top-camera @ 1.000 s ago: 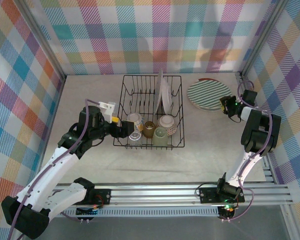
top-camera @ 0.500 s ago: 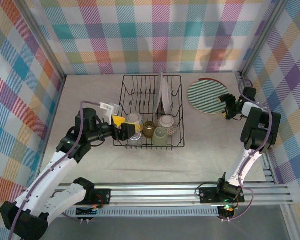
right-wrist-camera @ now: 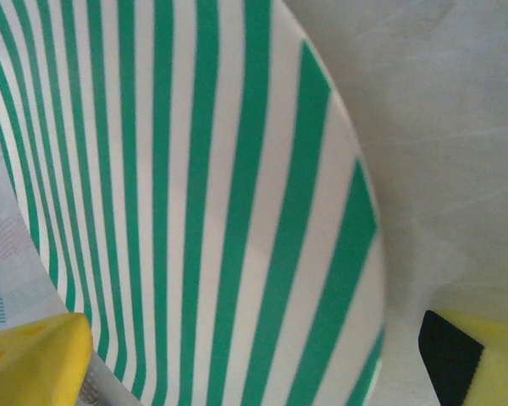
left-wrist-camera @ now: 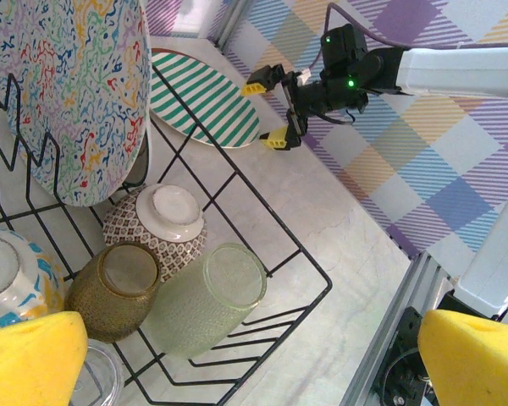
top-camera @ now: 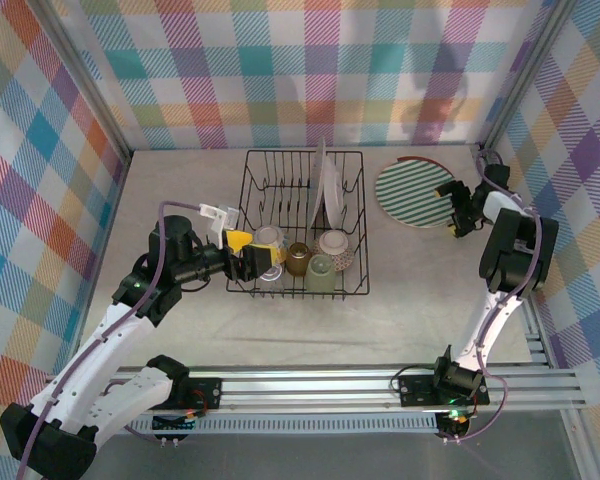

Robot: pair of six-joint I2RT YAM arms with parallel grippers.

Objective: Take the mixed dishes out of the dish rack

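Yellow-padded, spread wide and empty, the left gripper (top-camera: 248, 252) is held at the dish rack's (top-camera: 302, 293) left wall, nearest to and facing the clear cup (top-camera: 269, 276). One amber cup (top-camera: 298, 258), one pale-green cup (top-camera: 320, 270), two patterned bowls (top-camera: 334, 245) and one upright patterned plate (top-camera: 330, 195) are also racked. One green-striped plate (top-camera: 415, 192) is laid flat on the table (top-camera: 400, 300), beside the empty, wide-open right gripper (top-camera: 450, 208).

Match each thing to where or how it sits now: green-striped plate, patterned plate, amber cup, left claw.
1 green-striped plate
2 patterned plate
3 amber cup
4 left claw

A upright between dividers of the rack
B open, at the rack's left side
C lying on the table, right of the rack
D in the rack, beside the pale-green cup

Pairs: 1-C, 2-A, 3-D, 4-B
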